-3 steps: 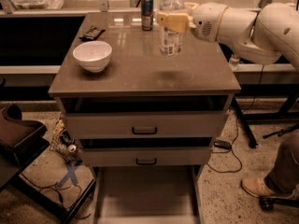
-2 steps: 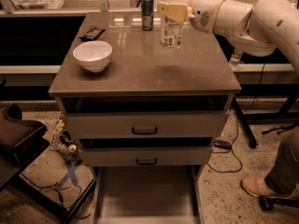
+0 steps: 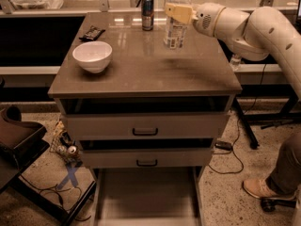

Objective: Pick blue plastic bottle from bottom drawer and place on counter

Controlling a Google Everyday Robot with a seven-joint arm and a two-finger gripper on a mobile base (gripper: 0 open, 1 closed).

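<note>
The blue plastic bottle (image 3: 175, 28) is clear with a pale label and stands upright over the back right part of the counter (image 3: 141, 72). I cannot tell whether its base touches the top. My gripper (image 3: 178, 12) reaches in from the right on a white arm, and its yellowish fingers are shut around the bottle's upper part. The bottom drawer (image 3: 146, 199) is pulled out below, and its grey floor is bare.
A blue-and-silver can (image 3: 147, 12) stands at the counter's back, just left of the bottle. A white bowl (image 3: 92, 55) and a black packet (image 3: 91, 32) are on the left side. A person's leg and shoe (image 3: 261, 187) are at the right. A dark seat (image 3: 19, 135) is at the left.
My gripper has carried the bottle a little further back and to the right over the counter, nearer the can's row. Nothing else has moved.
</note>
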